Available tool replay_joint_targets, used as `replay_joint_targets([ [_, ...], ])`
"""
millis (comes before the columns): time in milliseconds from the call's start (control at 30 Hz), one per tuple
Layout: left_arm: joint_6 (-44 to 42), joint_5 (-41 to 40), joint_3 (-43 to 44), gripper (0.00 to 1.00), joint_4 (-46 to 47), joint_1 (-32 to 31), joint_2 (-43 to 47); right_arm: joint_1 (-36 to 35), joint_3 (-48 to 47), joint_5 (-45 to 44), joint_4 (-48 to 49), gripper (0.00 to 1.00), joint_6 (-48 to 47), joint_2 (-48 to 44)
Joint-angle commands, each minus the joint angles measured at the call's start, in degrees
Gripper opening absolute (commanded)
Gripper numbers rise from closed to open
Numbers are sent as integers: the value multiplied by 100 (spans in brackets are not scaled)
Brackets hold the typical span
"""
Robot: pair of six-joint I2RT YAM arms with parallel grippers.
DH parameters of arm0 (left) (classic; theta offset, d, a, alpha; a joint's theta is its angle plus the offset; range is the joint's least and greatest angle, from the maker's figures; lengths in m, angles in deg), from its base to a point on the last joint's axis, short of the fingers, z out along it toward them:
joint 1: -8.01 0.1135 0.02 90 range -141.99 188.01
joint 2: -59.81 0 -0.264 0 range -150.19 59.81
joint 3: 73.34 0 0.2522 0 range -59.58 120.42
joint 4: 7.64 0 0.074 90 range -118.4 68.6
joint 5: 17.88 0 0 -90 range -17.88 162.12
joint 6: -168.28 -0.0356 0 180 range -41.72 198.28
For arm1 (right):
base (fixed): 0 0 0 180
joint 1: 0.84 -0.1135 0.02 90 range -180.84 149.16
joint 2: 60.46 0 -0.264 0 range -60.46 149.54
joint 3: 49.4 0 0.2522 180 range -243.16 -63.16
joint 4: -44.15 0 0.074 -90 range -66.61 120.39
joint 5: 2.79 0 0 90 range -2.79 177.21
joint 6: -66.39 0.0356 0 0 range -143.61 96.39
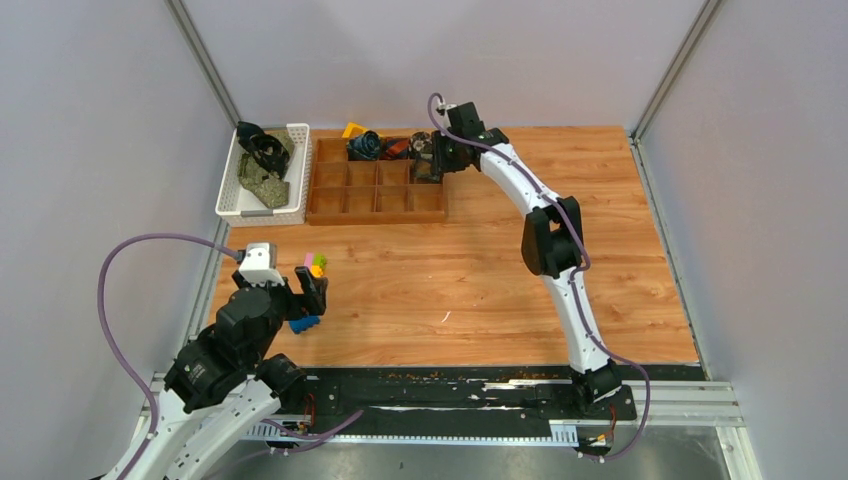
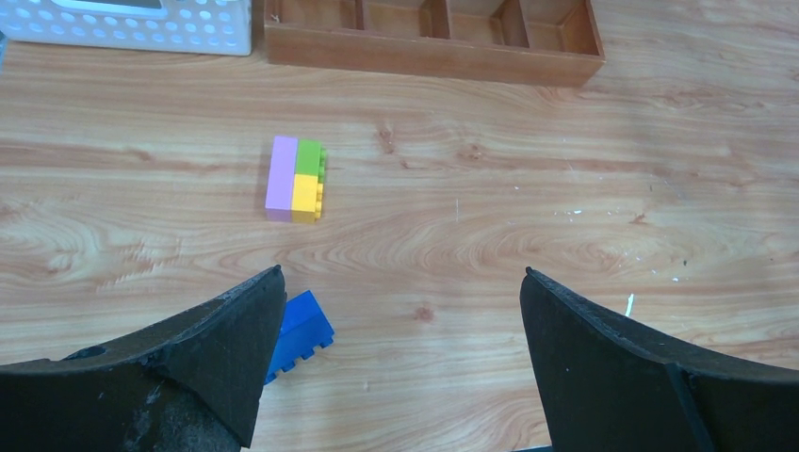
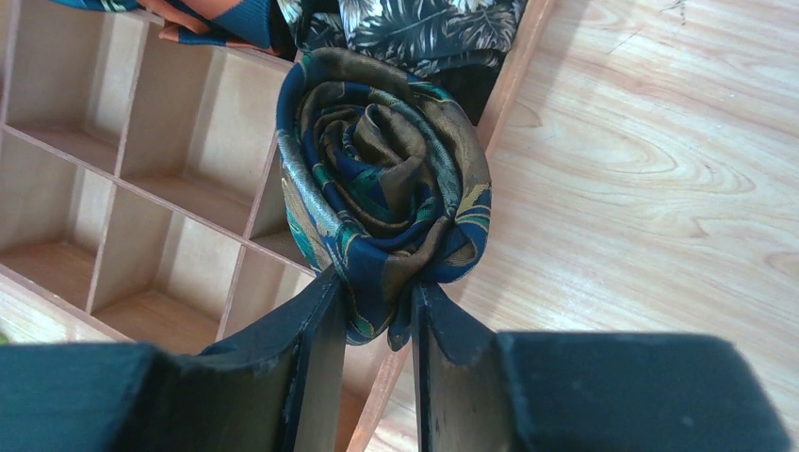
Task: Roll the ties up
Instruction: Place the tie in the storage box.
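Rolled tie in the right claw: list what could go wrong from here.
1. The right claw pinches only the outer layers at the edge of the roll, so the coil may loosen on release.
2. The roll hangs over the right wall of the tray; it might land on the rim or the table rather than in a compartment.
3. The leaf-print tie lies in the cell beyond, so pushing forward could disturb it.

basket of ties just left of the divided tray; rolled ties in its back row, a held roll above its right rim; blocks well before it.
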Motion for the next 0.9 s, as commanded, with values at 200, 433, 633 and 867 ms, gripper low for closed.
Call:
replay_joint_targets([
  [200, -125, -35, -54, 100, 263, 18, 36, -48, -355, 185, 367, 0, -473, 323],
  [433, -131, -71, -63, 100, 273, 18, 61, -91, -149, 228, 377, 39, -496, 166],
  [633, -125, -73, -63, 100, 263, 18, 84, -137, 81, 177, 308, 57, -512, -333],
  [867, -116, -108, -72, 100, 256, 18, 123, -175, 141, 92, 41, 74, -549, -1123],
])
